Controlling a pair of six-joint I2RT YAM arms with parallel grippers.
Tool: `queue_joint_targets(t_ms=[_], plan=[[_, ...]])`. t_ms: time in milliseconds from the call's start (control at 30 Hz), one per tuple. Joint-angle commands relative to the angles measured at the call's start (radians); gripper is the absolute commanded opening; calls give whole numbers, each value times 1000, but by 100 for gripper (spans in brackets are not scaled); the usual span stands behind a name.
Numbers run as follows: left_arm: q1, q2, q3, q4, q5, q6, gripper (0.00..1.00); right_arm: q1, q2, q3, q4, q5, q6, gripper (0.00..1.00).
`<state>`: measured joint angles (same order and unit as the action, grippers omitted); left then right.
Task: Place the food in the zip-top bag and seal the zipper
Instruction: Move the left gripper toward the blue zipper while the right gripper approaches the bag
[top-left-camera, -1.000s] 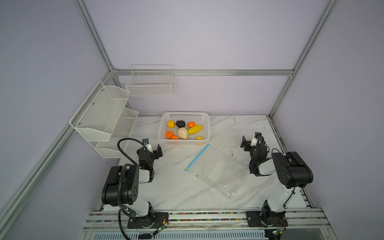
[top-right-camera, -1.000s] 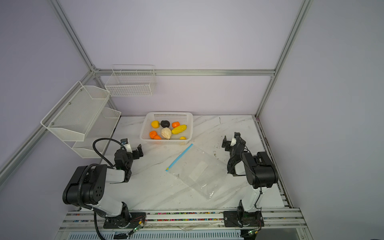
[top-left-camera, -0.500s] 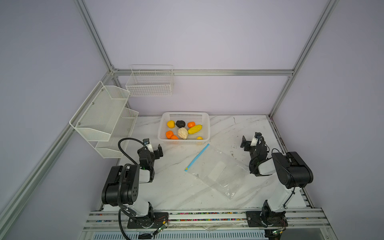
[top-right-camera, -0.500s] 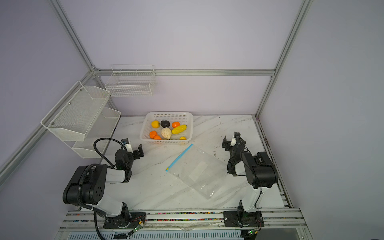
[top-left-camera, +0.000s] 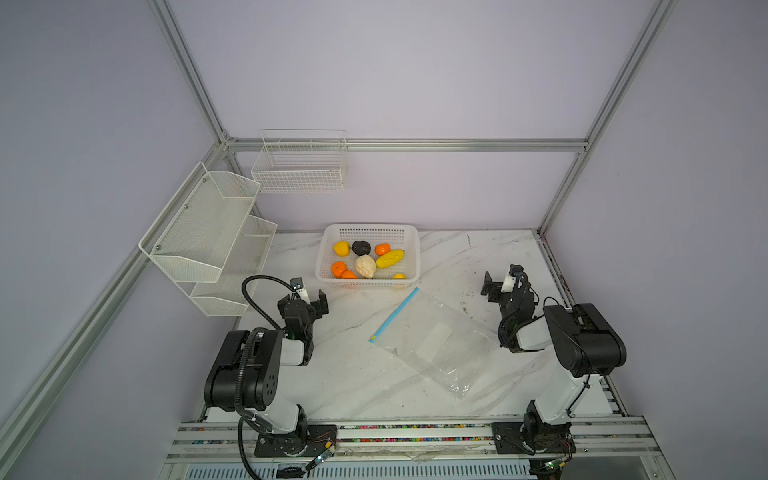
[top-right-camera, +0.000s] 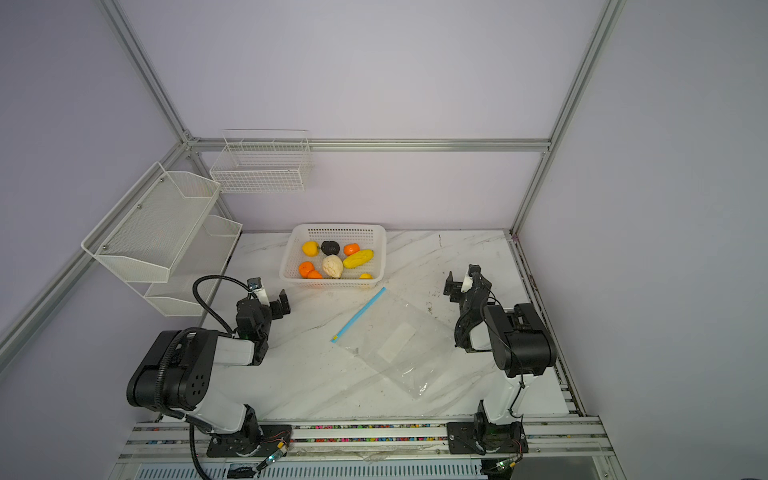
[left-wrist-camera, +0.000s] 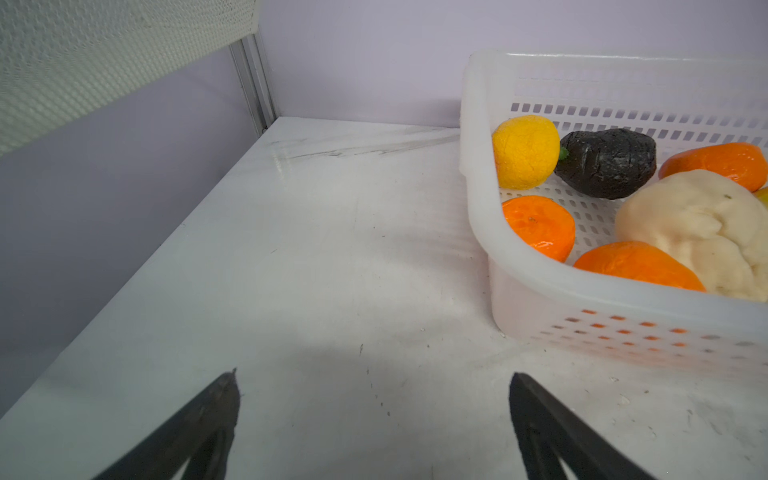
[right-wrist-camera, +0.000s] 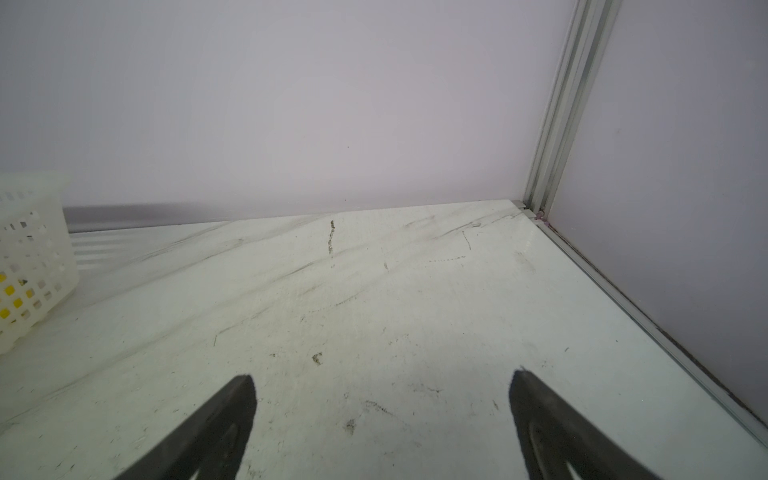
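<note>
We see the basket (top-left-camera: 368, 226) at the back of the counter (top-left-camera: 353, 374), with the food (top-left-camera: 365, 266) in it. The bag (top-left-camera: 432, 345) lies flat in front of the basket, a bit to the right. Its zipper (top-left-camera: 395, 315) runs along its left side. The left end effector (top-left-camera: 311, 293) is left of the bag and the right end effector (top-left-camera: 501, 279) is right of it, both apart from it.

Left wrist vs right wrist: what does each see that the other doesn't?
Left wrist only: the food inside the white basket: a yellow fruit, a dark grey-black piece, orange pieces, a bumpy cream-white one; also the mesh shelf.
Right wrist only: the frame post at the back right corner, and just the basket's outer corner, yellow showing through its holes.
Both: the marble table, the basket, and an open, empty gripper each (left gripper, right gripper); neither shows the zip-top bag.
</note>
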<state>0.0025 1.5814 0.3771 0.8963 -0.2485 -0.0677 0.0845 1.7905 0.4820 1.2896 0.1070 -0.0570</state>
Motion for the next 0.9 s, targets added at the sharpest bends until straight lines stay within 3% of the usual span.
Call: queue_joint_targets(t_ms=[0, 133, 233, 300, 367, 433, 533, 600, 733, 867], plan=[[-13, -54, 21, -16, -82, 22, 100, 3, -34, -9, 26, 2, -14, 97], [-36, -120, 82, -177, -148, 20, 100, 45, -124, 78, -217, 59, -28, 97], [-94, -158, 128, -269, -247, 60, 100, 71, -176, 203, -498, 123, 82, 97], [-129, -231, 163, -367, -263, 45, 100, 76, -210, 257, -621, 98, 175, 97], [-150, -293, 201, -475, -225, 15, 100, 90, -249, 274, -685, 58, 235, 98], [-162, -353, 254, -621, -148, -53, 100, 95, -288, 279, -727, -73, 316, 97], [-166, -400, 347, -829, 38, -129, 100, 111, -311, 314, -833, -225, 421, 97], [-168, -392, 407, -937, 119, -267, 100, 136, -319, 306, -869, -301, 490, 97], [-194, -285, 549, -1189, 259, -392, 100, 245, -347, 305, -1030, -308, 541, 96], [-260, -235, 597, -1252, 308, -395, 100, 333, -412, 295, -1151, -279, 566, 96]])
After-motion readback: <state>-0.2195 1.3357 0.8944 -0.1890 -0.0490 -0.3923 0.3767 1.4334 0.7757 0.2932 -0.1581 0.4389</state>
